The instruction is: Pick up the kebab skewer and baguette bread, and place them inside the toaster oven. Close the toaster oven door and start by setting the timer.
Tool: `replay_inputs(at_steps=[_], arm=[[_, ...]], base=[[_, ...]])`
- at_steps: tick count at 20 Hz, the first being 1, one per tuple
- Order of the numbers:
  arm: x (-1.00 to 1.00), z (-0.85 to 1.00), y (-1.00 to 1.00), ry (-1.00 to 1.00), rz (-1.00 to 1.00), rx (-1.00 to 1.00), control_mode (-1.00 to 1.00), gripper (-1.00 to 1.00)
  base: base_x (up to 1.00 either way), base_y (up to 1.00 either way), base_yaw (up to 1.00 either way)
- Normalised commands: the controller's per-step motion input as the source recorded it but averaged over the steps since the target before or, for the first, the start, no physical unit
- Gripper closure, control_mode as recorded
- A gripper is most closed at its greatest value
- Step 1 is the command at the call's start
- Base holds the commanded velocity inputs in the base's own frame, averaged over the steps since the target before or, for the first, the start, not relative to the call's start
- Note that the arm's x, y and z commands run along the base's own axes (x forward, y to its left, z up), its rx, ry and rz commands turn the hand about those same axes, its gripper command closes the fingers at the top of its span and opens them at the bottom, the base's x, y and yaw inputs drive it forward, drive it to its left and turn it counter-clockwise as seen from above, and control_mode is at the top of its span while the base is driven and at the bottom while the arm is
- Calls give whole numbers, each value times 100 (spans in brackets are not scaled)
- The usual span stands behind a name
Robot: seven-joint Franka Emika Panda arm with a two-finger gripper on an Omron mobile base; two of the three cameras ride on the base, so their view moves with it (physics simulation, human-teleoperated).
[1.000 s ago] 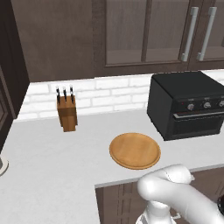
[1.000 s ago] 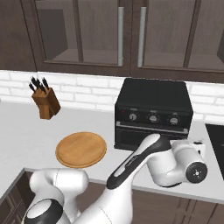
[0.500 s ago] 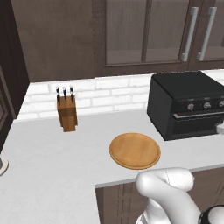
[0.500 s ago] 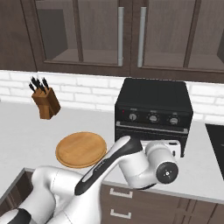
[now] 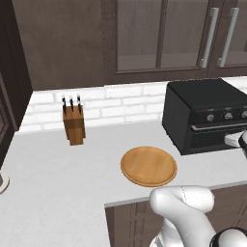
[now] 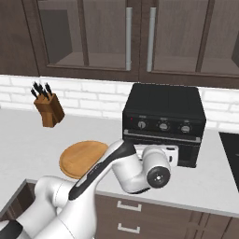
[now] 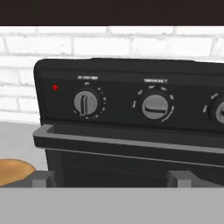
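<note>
Pincer [image 7: 112, 178] at bottom centre of hand view, tips spread wide w/ nothing held, faces toaster oven [image 6: 163, 122] head-on, door handle bar [image 7: 127, 142] running left-right just above tips, door [image 7: 131, 164] shut; skewer & bread not visible.

Rendered frames, even diffuse light, no glare. No shadows beside knife block [image 5: 73, 124] and toaster oven [image 5: 207, 116]. Hand view blurry, upper cabinets dim.
</note>
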Motion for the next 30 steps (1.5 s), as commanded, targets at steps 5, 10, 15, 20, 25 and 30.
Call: replay_inputs(at_steps=[5, 10, 15, 20, 25, 30], arm=[[19, 3, 19, 0, 0, 0, -100, -100], [2, 19, 16, 0, 0, 0, -100, -100], [1, 11, 7, 0, 0, 4, -100, -100], [7, 0, 3, 0, -1, 5, -100, -100], [18, 0, 6, 0, 0, 2, -100, -100], [27, 0, 10, 0, 0, 0, -100, -100]], base=[[0, 0, 0], [0, 0, 0], [0, 0, 0], [0, 0, 0], [0, 0, 0], [0, 0, 0]])
